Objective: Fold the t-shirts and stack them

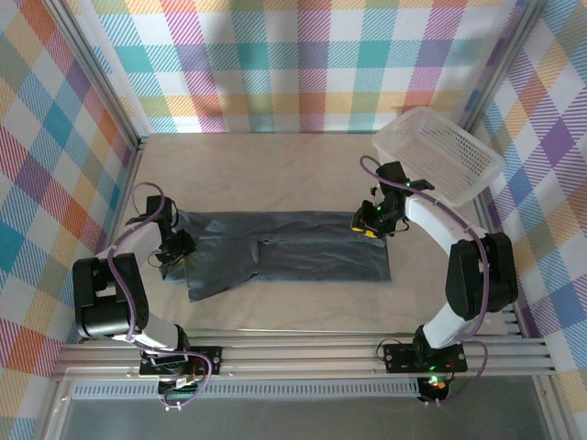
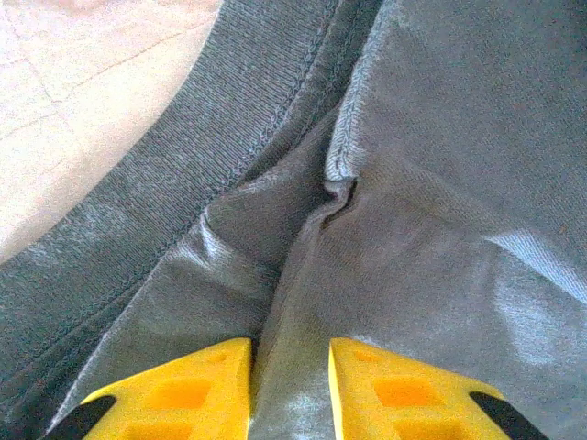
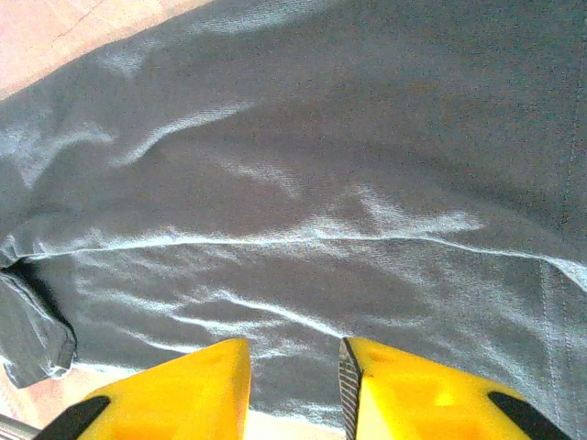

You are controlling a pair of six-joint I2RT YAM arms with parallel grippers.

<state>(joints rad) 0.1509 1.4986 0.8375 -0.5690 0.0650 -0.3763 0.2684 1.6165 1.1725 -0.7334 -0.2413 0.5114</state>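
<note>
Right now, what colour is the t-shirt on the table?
Plain dark grey t-shirt, clearest from top external.

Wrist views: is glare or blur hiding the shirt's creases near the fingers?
Left wrist: t-shirt seam and collar ribbing sharp, pale sheen on the folds, fingers slightly soft. Right wrist: bright streaks along creases, weave softer, creases readable. Top external: even light, little crease detail.

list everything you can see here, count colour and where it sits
t-shirt: one, dark charcoal grey, folded into a long strip mid-table
basket: one, white perforated plastic, far right corner
table: one, beige, beneath everything
walls: three, pastel plaid, around the table
left gripper: one, yellow fingers, at the t-shirt's left end, still apart over the fabric
right gripper: one, yellow fingers, at the t-shirt's right end
</note>
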